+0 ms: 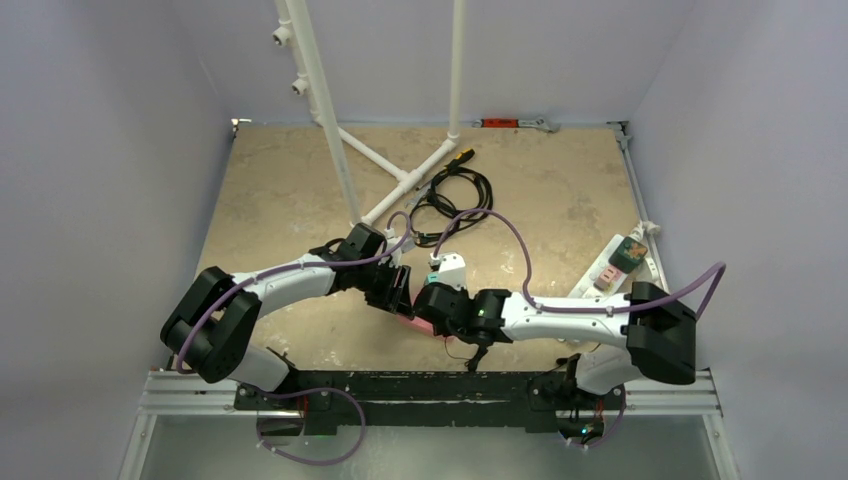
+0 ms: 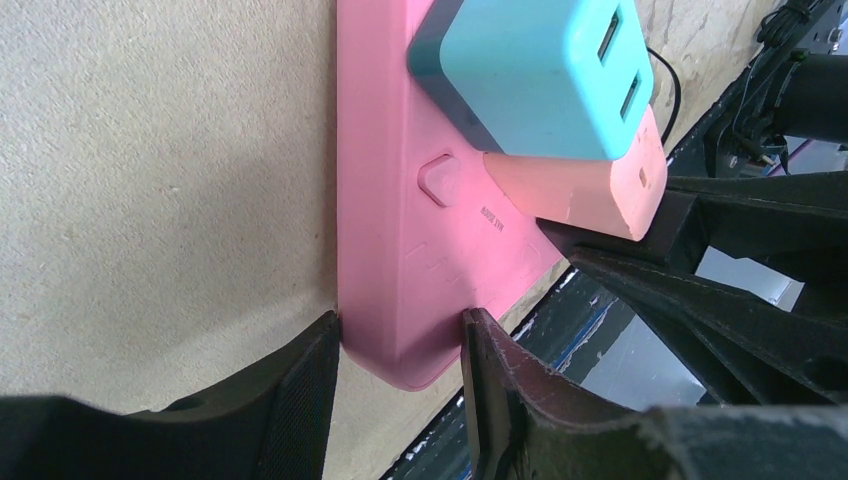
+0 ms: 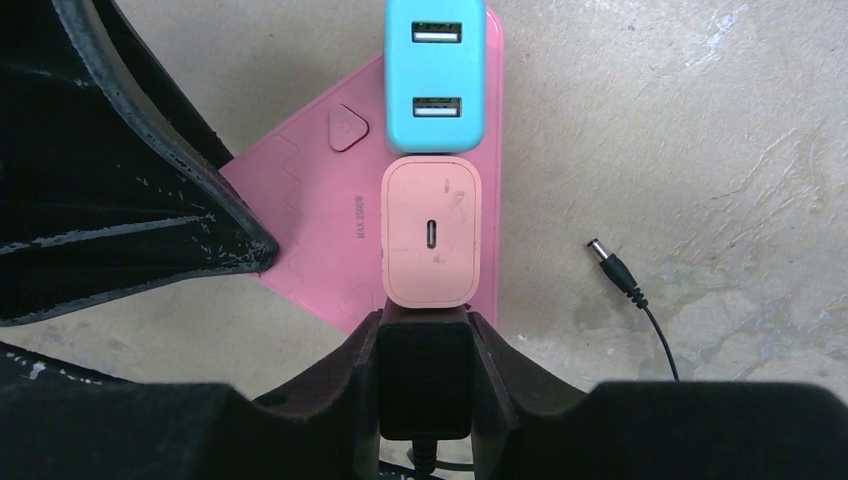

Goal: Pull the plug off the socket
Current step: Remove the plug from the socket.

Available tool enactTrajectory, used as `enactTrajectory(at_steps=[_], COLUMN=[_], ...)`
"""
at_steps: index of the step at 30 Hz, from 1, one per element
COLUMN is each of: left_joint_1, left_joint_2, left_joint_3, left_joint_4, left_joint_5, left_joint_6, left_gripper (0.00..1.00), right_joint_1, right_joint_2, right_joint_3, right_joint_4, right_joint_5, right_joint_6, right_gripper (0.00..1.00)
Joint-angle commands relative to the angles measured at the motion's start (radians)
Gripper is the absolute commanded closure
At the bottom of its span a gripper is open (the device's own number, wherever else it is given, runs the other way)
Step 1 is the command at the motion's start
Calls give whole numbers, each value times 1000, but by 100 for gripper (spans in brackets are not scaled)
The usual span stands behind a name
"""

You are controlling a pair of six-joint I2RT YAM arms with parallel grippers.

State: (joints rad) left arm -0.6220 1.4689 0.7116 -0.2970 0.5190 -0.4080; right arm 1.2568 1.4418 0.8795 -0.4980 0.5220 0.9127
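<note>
A pink power strip point(image 2: 400, 200) lies on the table and also shows in the right wrist view point(image 3: 320, 240). A teal USB charger point(image 3: 435, 70), a peach charger point(image 3: 430, 235) and a black plug point(image 3: 425, 375) sit in it in a row. My left gripper point(image 2: 400, 335) is shut on the strip's end, one finger on each side. My right gripper point(image 3: 425, 325) is shut on the black plug, just behind the peach charger. In the top view both grippers point(image 1: 398, 290) point(image 1: 428, 305) meet over the strip point(image 1: 410, 322) near the table's front middle.
A loose barrel connector point(image 3: 612, 265) on a thin wire lies right of the strip. A white power strip point(image 1: 610, 265) with a green adapter point(image 1: 630, 252) lies at the right edge. A black cable coil point(image 1: 455, 195) and a white pipe frame point(image 1: 400, 180) stand behind.
</note>
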Motion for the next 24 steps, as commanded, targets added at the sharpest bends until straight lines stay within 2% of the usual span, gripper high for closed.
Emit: enactTrajectory(at_steps=[1, 11, 19, 24], left_joint_1=[5, 5, 5, 5], left_joint_2=[18, 18, 21, 21], left_joint_3=[-3, -3, -3, -3], left_joint_4=[-51, -55, -56, -56], left_joint_5=[-112, -121, -129, -131], left_joint_6=[52, 53, 54, 53], left_gripper=[100, 100, 100, 100], right_joint_1=[-26, -141, -148, -148], right_joint_2=[-66, -175, -179, -168], right_joint_3=[-29, -134, -129, -96], right_joint_4=[102, 246, 233, 175], right_joint_5=[-46, -201, -195, -118], right_joint_6=[-35, -124, -124, -116], right_gripper=[100, 100, 100, 100])
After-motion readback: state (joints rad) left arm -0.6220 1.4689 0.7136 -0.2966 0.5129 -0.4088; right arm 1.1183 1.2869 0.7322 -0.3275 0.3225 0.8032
